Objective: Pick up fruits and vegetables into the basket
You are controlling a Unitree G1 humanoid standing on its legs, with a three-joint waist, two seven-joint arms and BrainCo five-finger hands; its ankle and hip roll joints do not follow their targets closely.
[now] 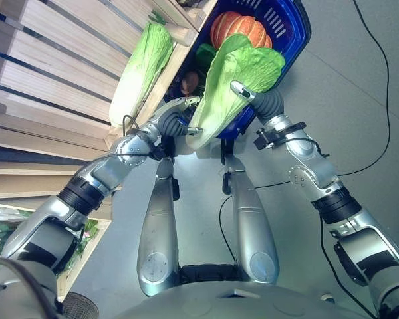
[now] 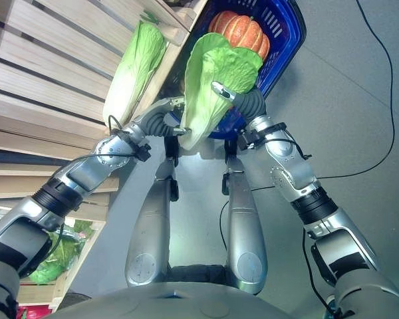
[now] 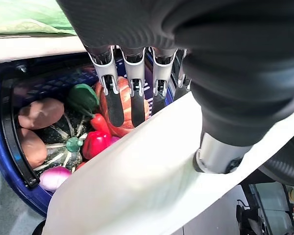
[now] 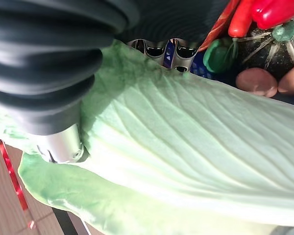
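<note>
Fingers of left hand and right hand clamped on a ribbed, leafy cabbage, held between them over the blue plastic basket. Left wrist view reveals a red pepper and potatoes inside; eye views show a pumpkin inside, plus a second cabbage on slatted wooden shelves, left.

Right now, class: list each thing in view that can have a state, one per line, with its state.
Held cabbage: gripped at both ends, over the basket.
Basket: partly filled.
Pumpkin: in the basket.
Second cabbage: lying on the wooden shelf.
Left robot hand: gripping the stem end.
Right robot hand: gripping the leafy end.
</note>
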